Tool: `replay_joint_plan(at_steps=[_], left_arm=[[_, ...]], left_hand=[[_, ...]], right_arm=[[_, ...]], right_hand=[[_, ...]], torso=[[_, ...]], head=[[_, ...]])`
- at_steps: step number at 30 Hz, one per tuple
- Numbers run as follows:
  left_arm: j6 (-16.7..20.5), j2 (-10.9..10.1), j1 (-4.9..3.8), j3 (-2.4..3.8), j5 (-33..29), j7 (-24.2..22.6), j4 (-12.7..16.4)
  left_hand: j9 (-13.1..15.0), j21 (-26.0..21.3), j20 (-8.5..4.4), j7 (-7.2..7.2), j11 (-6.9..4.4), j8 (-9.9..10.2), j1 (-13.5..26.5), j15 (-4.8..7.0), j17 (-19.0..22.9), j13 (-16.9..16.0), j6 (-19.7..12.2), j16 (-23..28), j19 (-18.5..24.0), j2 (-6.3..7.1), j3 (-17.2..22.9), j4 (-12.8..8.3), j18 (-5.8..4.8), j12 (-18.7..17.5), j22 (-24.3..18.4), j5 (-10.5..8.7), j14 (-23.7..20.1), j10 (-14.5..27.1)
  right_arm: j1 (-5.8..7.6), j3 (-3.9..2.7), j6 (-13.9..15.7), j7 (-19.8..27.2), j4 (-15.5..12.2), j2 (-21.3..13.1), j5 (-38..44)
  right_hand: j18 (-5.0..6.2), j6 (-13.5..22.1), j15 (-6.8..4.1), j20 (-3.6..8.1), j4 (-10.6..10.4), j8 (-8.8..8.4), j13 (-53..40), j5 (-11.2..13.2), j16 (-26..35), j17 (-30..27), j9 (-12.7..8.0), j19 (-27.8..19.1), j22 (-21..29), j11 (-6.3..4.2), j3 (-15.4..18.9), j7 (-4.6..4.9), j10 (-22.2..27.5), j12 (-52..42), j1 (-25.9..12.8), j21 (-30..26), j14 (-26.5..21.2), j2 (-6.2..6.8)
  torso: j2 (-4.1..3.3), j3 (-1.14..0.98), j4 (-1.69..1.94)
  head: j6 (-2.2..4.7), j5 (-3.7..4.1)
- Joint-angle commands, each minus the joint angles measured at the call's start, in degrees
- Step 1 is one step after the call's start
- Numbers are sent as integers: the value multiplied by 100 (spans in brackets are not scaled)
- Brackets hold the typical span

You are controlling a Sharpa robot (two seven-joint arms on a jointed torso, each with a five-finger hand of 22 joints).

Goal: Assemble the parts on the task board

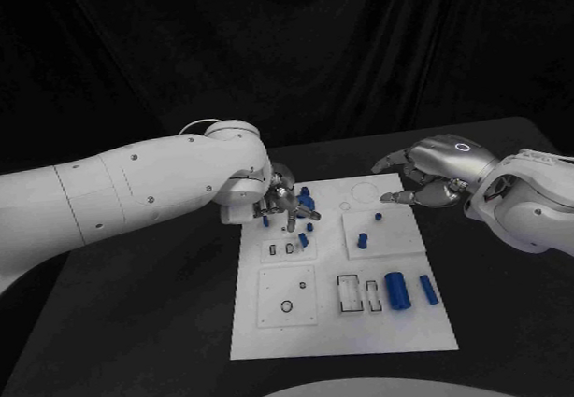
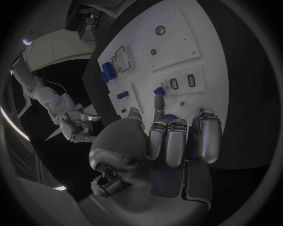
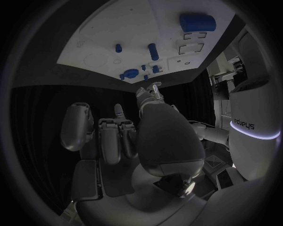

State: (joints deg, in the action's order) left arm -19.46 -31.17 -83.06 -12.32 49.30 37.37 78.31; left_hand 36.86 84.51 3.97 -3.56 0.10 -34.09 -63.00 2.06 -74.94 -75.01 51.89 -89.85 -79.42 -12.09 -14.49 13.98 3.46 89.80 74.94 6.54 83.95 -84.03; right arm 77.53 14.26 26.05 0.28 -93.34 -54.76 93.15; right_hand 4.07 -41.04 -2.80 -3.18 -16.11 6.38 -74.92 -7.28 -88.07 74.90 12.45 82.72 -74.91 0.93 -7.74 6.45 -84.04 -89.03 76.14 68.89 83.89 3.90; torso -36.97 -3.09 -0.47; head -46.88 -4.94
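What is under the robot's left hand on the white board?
Under the left hand sit small blue parts at the far end of the task board. The fingers cover some of them, so whether it holds one cannot be told.

black table (image 1: 134, 306), dark curtain (image 1: 274, 50) behind

task board (image 1: 279, 335) lying at table (image 1: 136, 324) centre | left hand (image 1: 284, 201) hovering over board's far left corner, among small parts (image 1: 306, 199) | right hand (image 1: 428, 179) hanging just off board's far right edge | large cylinder (image 1: 398, 290) lying on board's near right, beside slotted block (image 1: 353, 293)
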Motion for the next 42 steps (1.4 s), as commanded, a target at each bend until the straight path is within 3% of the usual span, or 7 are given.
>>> replay_joint_plan(at_steps=[1,5,12,26,36,42], left_arm=[[-77,45,31,5,3,221,-34],[-70,81,57,5,3,251,-71],[-27,103,106,5,3,228,-111],[71,192,266,5,3,99,-229],[106,281,370,5,3,27,-348],[118,293,419,5,3,10,-382]], left_hand=[[202,22,-6,36,-41,-78,64,61,-1506,-1499,-9,-15,-53,-5,46,-10,-53,20,442,5,605,-597],[378,5,-24,50,-56,-106,28,78,-1506,-1499,-57,-15,-44,5,113,-68,-49,20,430,60,605,-597],[413,-4,-29,48,-58,-85,23,81,-1506,-1499,-87,-15,-33,-3,137,-79,-46,20,419,73,605,-597],[490,-31,-31,29,-46,141,-53,77,-1506,-1499,-146,-15,-20,-23,280,-181,-42,20,408,170,605,-597],[516,-47,-30,28,-46,210,-87,77,-1506,-1499,-129,-15,-6,-32,340,-227,-37,20,394,208,605,-597],[530,-52,-30,28,-46,249,-108,76,-1506,-1499,-122,-15,-5,-30,372,-256,-37,20,394,229,605,-597]], right_arm=[[-16,-4,96,-82,8,5,48],[-17,-4,98,-83,16,11,48],[-24,-4,83,-80,30,26,48],[-40,-4,41,-79,45,44,48],[-46,-4,15,-95,49,43,48],[-61,-4,4,-106,53,31,48]], right_hand=[[27,-45,-24,-6,6,35,-1360,-17,22,1293,-5,-34,-929,-26,40,-12,-462,26,-5,-19,547,-61],[29,-51,-24,-6,10,34,-1356,-28,26,1290,-8,-36,-926,-26,42,-12,-458,29,-5,-29,546,-64],[31,-55,-24,-6,12,35,-1342,-34,37,1279,-9,-40,-923,-25,44,-11,-445,41,-5,-41,543,-65],[42,-73,-24,-6,21,35,-1290,-47,77,1239,-13,-58,-907,-25,48,-10,-400,85,-6,-100,531,-72],[47,-82,-24,-6,27,35,-1271,-51,101,1216,-16,-66,-900,-25,50,-8,-384,101,-5,-125,524,-76],[50,-85,-24,-6,30,34,-1258,-54,107,1210,-18,-72,-895,-25,52,-8,-373,112,-5,-142,522,-78]], torso=[[6,3,4],[2,4,4],[8,-2,13],[-1,-2,18],[2,-2,14],[7,-5,12]], head=[[-21,-5],[-43,-9],[-79,-38],[-140,-91],[-128,-89],[-155,-99]])
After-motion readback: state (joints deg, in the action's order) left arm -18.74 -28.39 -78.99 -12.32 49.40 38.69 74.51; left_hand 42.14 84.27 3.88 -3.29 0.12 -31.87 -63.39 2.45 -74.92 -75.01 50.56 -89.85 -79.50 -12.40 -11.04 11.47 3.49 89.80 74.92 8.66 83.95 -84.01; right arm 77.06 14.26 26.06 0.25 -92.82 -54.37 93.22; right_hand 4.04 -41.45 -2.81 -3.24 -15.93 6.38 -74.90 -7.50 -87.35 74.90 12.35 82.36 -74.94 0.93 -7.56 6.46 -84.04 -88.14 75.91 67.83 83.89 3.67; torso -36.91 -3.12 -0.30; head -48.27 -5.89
